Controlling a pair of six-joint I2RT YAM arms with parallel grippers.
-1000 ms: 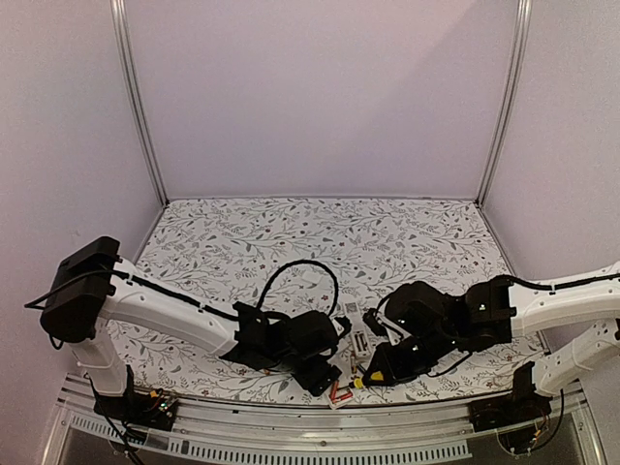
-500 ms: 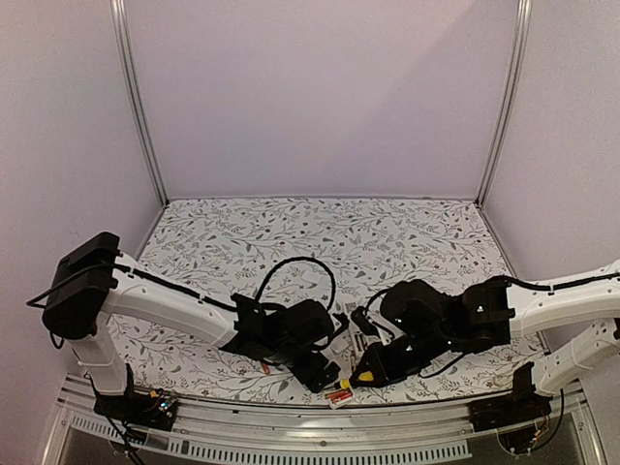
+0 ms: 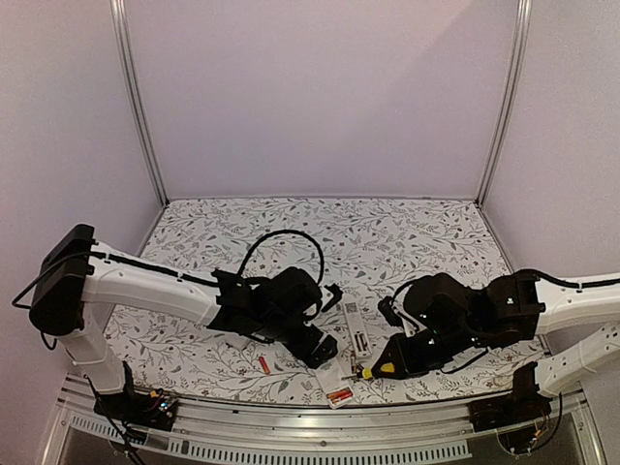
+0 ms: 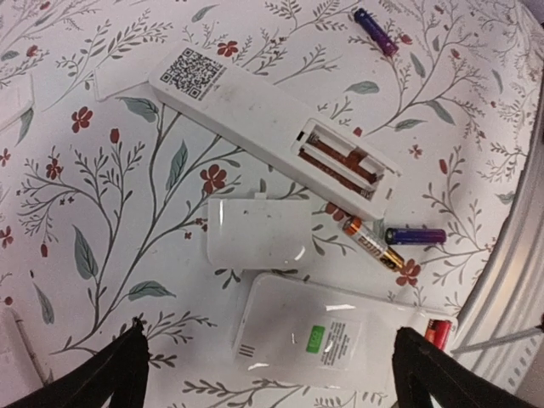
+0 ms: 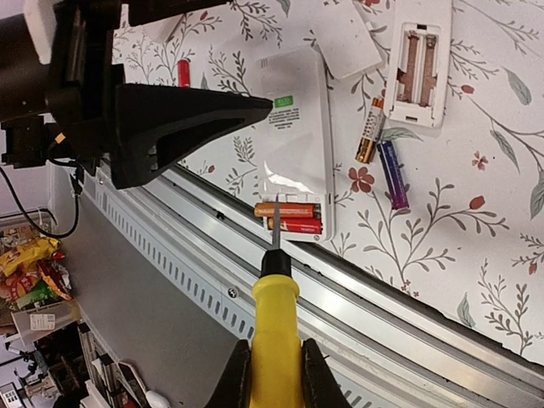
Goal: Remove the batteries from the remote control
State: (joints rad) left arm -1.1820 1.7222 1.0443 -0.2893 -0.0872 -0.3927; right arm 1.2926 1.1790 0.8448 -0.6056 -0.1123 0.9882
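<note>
top view: the left gripper (image 3: 320, 351) hangs low over the floral table (image 3: 242, 242), just left of the far remote (image 3: 356, 331). the right gripper (image 3: 399, 358) is clamped on a yellow tool (image 3: 386, 369). the near remote (image 3: 339, 394) lies at the table's front edge, beside the rail (image 3: 291, 412). one red battery (image 3: 263, 364) lies loose to the left. the far half of the table is open, with plain pale walls on three sides.

left wrist: the jaws are spread wide, with one finger (image 4: 110, 374) in each lower corner. the far remote (image 4: 255, 119) lies back up, its bay (image 4: 344, 161) empty with copper contacts showing. its cover (image 4: 259, 231) lies just beside it. a gold battery (image 4: 370, 242) and a dark battery (image 4: 415, 235) lie between the two remotes. a purple battery (image 4: 376, 20) lies well apart.

right wrist: the fingers (image 5: 238, 378) pinch the tool's handle (image 5: 274, 340). its thin tip hovers above the red pair (image 5: 289, 218), which is seated in the near remote (image 5: 293, 144) right at the rail (image 5: 382, 314).
</note>
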